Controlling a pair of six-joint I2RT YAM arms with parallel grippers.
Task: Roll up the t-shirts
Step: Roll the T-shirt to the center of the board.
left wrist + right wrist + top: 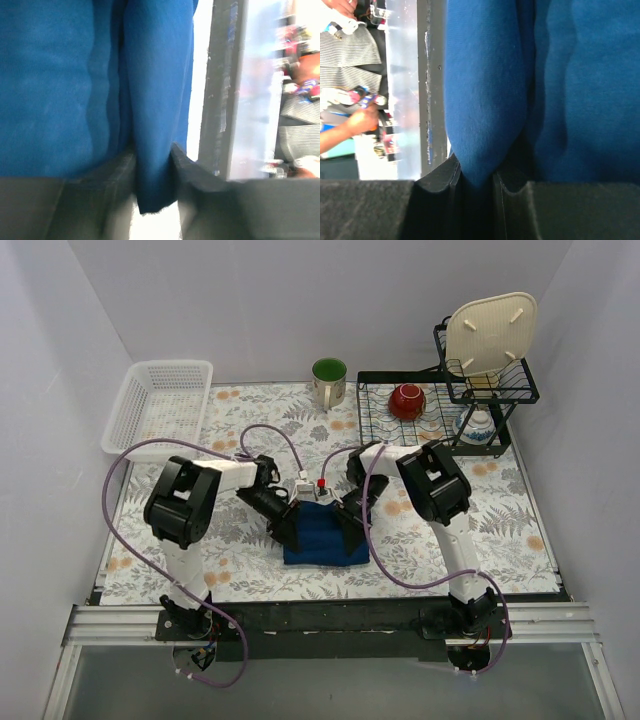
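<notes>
Lying near the front edge of the leaf-patterned table (500, 530), a dark navy-blue soft cotton t-shirt (322, 538) is gathered into a small, thick rectangle directly between the two arms. The left gripper (284, 530) presses in at the bundle's left edge and the right gripper (352, 530) at its right edge, both tilted down onto the cloth.

From the left wrist camera, a rounded fold of the t-shirt (60, 90) runs down between the black fingers (117, 180) of the left gripper (153, 150). The cloth narrows where they meet it and touches both, but the fold is being let go, with a short tip of fabric poking out below. The right wrist camera shows the right gripper (476, 167) clamped on a plump fold of the t-shirt (585, 90), whose edge vanishes between the fingers (437, 187).

Well apart at the back stand a white plastic lattice basket (160, 405) on the left, a green ceramic mug (329, 380) in the middle, and a black wire dish rack (375, 418) holding a red bowl (407, 400) on the right.
</notes>
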